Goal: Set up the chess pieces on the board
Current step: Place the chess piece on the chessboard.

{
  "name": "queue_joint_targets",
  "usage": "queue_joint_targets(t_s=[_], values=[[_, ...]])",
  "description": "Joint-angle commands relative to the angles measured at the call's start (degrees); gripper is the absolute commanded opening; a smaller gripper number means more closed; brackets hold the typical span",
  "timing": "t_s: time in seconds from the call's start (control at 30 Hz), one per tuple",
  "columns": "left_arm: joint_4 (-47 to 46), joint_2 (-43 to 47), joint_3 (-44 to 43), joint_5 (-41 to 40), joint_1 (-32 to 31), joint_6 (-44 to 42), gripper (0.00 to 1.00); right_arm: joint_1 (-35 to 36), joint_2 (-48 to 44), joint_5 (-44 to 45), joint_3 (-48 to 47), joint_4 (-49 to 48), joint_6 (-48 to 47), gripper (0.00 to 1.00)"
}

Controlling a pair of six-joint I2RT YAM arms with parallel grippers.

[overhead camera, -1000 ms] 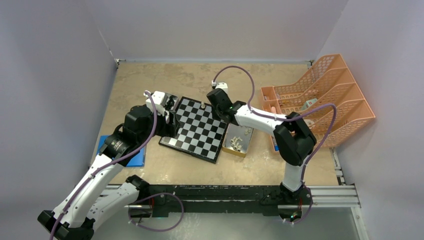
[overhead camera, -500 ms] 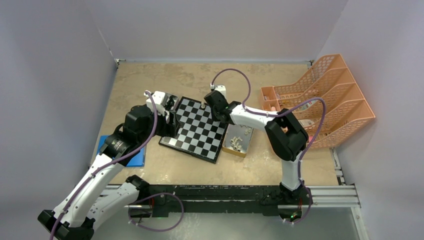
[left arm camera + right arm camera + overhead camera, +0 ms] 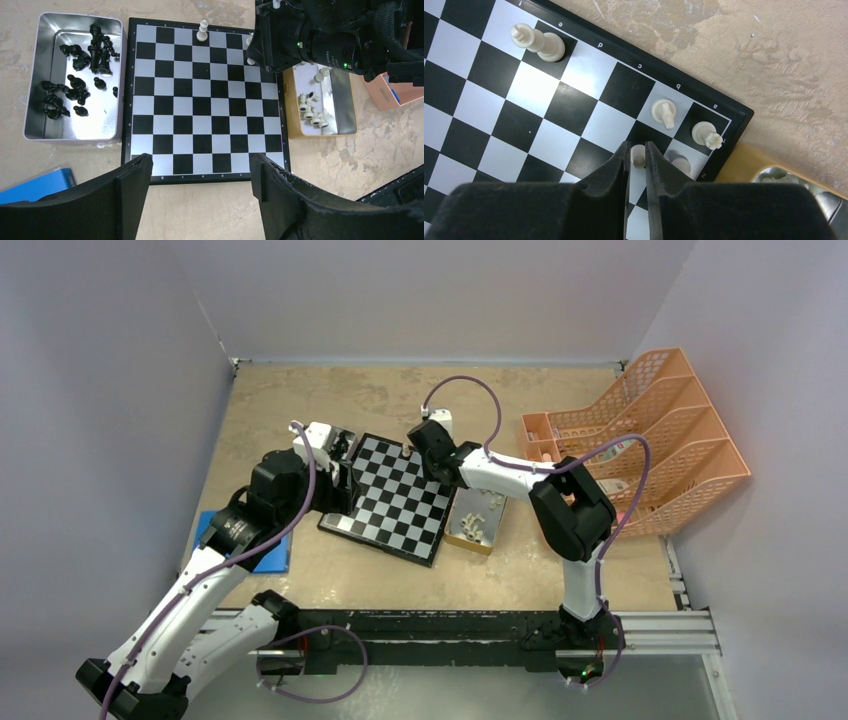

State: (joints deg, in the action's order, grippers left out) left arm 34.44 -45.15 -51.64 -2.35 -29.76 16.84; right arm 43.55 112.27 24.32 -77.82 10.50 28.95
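One cream pawn (image 3: 638, 156) released between narrow right pincer's fingers near board (image 3: 594, 125) corner; left pincer (image 3: 200, 162) wide over opposite rim.

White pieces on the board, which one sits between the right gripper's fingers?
The short piece on square b2, in the second row; the rest stand clear.

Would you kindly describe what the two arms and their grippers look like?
Both the left arm and the right arm have white links joined by bulky black joints, and a purple cable loops along each. The left gripper and right gripper have broad matte-black fingers. Small green lights and white lettering mark the right wrist's black housing.
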Motion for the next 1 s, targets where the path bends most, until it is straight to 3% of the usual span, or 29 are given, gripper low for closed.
queue_joint_targets(t_s=[0.0, 0.97], values=[[-1.9, -0.1, 0.2, 0.4, 0.1, -0.2, 0.72, 0.1, 0.2, 1.1, -2.2, 0.3, 0.9, 0.20], [-2.1, 0.0, 0.3, 0.6, 0.1, -0.5, 0.72, 0.1, -0.8, 3.3, -3.5, 2.6, 0.1, 0.24]])
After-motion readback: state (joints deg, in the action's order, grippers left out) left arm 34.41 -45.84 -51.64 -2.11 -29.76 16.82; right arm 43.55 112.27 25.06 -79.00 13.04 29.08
